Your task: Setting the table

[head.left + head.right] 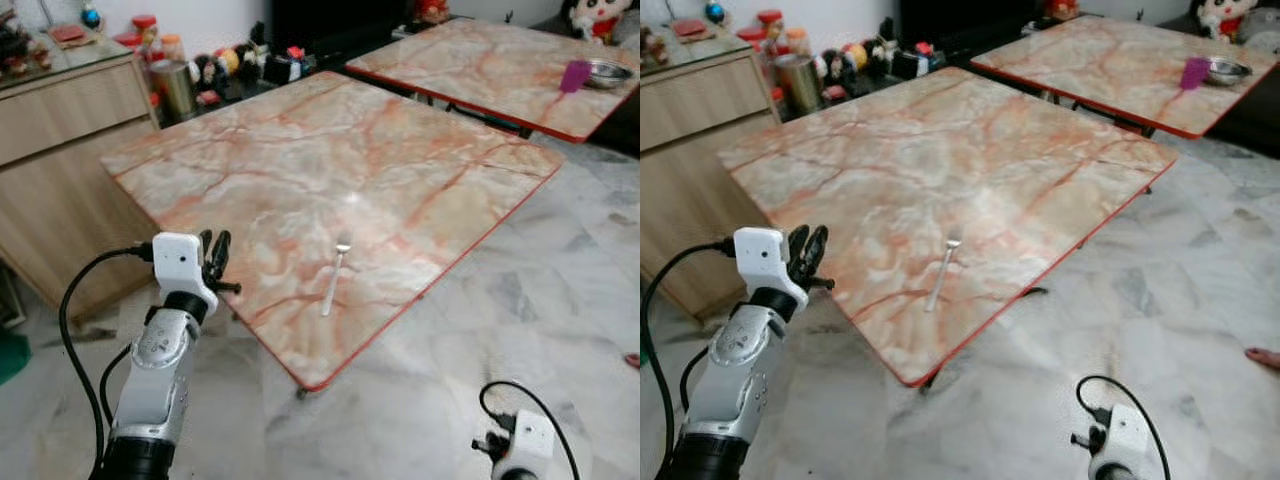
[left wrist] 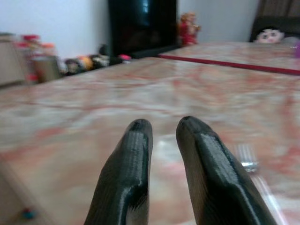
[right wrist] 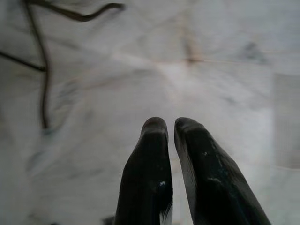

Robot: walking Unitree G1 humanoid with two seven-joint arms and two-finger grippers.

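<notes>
I've got the left gripper [image 1: 218, 258] hovering at the marble table's [image 1: 300, 150] near edge, fingers nearly together, empty. Fork [image 1: 335, 272], I think, lies just right of it. Right gripper [image 3: 169, 129] hangs low, fingers closed.

Before us stands a marble-patterned table [image 1: 300, 170] with a fork [image 1: 334, 273] lying near its near edge, and on the far right table [image 1: 480, 70] sit a metal bowl [image 1: 607, 72] and purple cup [image 1: 575, 76].
</notes>
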